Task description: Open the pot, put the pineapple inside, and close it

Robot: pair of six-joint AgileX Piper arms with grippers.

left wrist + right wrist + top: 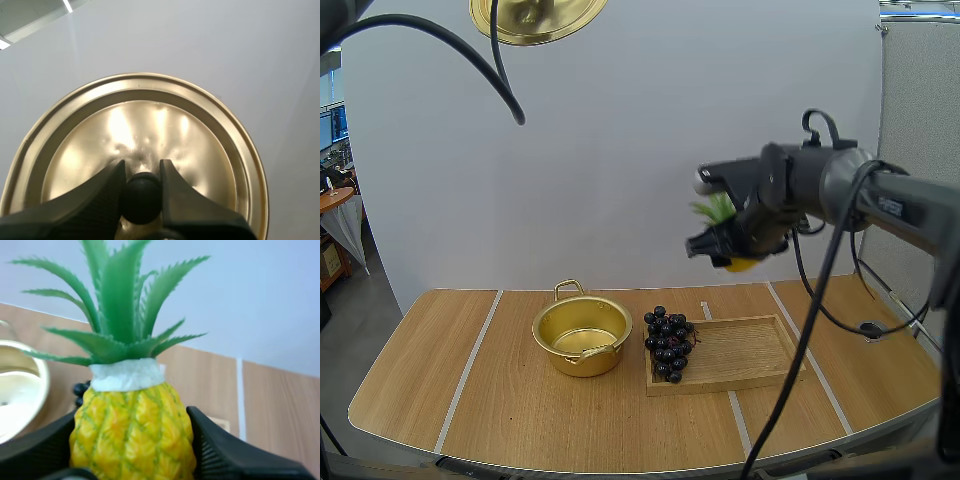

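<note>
At mid-right of the high view, my right gripper (728,247) hangs high, fingers clamped on the pineapple (132,432). Below, the open pot (581,337) sits centre-left, with grapes (668,343) just beside it on the wooden tray's (745,352) left end. My left gripper (141,172) pinches the lid (535,20) by its knob (141,200), at the top edge.

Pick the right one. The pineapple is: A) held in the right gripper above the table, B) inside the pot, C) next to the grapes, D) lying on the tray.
A: the right gripper clamps the pineapple high over the table, and the pot sits open and empty.
</note>
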